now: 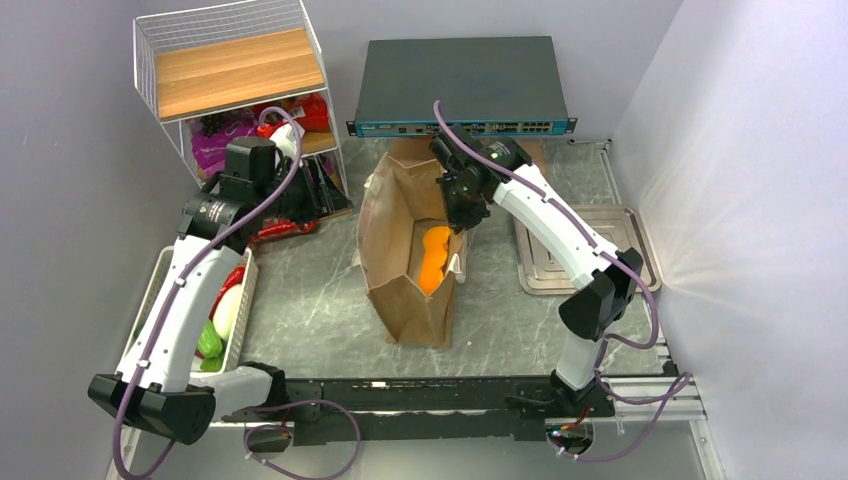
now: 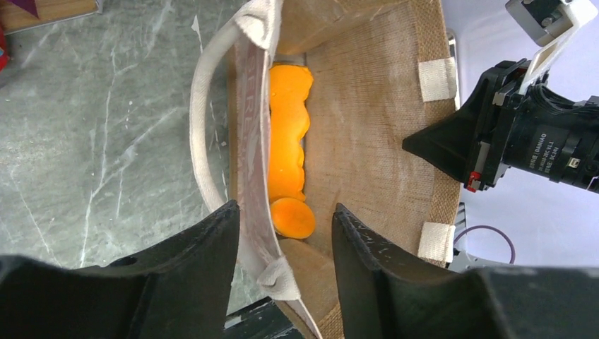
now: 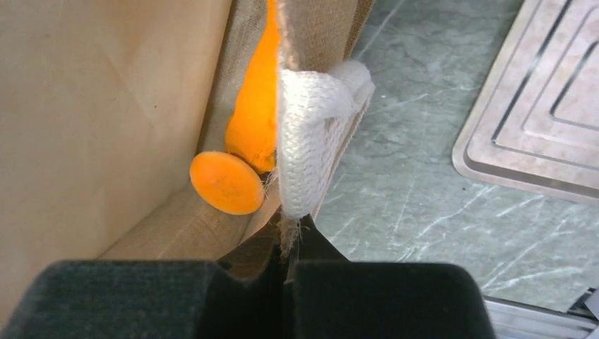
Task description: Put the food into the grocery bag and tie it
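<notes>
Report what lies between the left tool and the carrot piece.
The printed grocery bag wall and a cream handle end sit beyond the open left tool, before the carrot piece; the left wrist view shows it.

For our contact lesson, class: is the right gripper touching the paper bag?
Touching. The right wrist view shows the right gripper shut on the rim of the paper bag, beside its handle.

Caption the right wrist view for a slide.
Right gripper pinches the bag rim at its white handle; carrot inside.
</notes>
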Tool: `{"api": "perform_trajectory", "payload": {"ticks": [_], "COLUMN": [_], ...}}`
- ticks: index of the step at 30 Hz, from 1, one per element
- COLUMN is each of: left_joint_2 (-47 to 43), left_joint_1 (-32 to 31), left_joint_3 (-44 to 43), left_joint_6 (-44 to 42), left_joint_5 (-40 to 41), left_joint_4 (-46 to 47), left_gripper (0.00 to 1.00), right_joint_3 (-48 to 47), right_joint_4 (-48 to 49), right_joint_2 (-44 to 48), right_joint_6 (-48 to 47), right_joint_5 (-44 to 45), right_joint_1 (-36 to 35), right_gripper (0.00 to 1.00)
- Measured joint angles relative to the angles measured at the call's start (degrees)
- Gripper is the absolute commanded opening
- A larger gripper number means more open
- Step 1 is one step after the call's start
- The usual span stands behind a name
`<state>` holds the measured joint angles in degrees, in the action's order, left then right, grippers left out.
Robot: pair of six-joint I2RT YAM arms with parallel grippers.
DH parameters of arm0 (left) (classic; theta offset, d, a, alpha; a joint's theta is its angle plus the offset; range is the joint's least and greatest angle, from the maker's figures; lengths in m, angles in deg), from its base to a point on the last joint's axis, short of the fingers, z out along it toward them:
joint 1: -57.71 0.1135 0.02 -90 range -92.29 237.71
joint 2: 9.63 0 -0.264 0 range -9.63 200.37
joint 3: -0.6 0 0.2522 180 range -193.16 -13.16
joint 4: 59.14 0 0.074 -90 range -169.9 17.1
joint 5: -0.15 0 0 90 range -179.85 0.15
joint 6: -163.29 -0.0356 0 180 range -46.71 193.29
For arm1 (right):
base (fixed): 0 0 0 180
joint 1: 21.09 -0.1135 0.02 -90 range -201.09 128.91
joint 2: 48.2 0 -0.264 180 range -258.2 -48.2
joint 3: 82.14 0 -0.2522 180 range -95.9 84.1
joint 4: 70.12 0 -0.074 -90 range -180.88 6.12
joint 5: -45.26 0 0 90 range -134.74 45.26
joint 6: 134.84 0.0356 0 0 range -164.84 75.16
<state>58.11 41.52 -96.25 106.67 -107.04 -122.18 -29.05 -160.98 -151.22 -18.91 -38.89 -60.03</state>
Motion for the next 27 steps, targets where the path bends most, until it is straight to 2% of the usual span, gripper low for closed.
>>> {"api": "perform_trajectory", "payload": {"ticks": [7, 16, 23, 27], "left_joint_2": [1.6, 3.3, 5.1, 5.1], "left_joint_1": [-0.7, -7.4, -10.0, -10.1], "left_joint_3": [-0.8, -4.1, -6.5, -7.5], "left_joint_6": [-0.8, -1.3, -1.5, -2.4], "left_joint_5": [-0.9, -0.9, 1.4, 4.3], "left_joint_4": [-0.3, -0.7, -1.2, -2.5], "left_gripper": [0.49, 0.49, 0.48, 0.48], "right_joint_3": [-0.9, -2.2, -2.2, -6.3], "right_joint_4": [-3.6, -7.5, -8.7, -10.0], "right_joint_2": [1.0, 4.5, 10.5, 9.5], "right_joint_6": [-0.1, 0.9, 1.3, 0.9], "right_joint_5": [3.6, 8.7, 13.4, 14.1], "right_joint_1": [0.0, 0.3, 0.5, 0.5], "right_gripper": [0.0, 0.0, 0.0, 0.0]}}
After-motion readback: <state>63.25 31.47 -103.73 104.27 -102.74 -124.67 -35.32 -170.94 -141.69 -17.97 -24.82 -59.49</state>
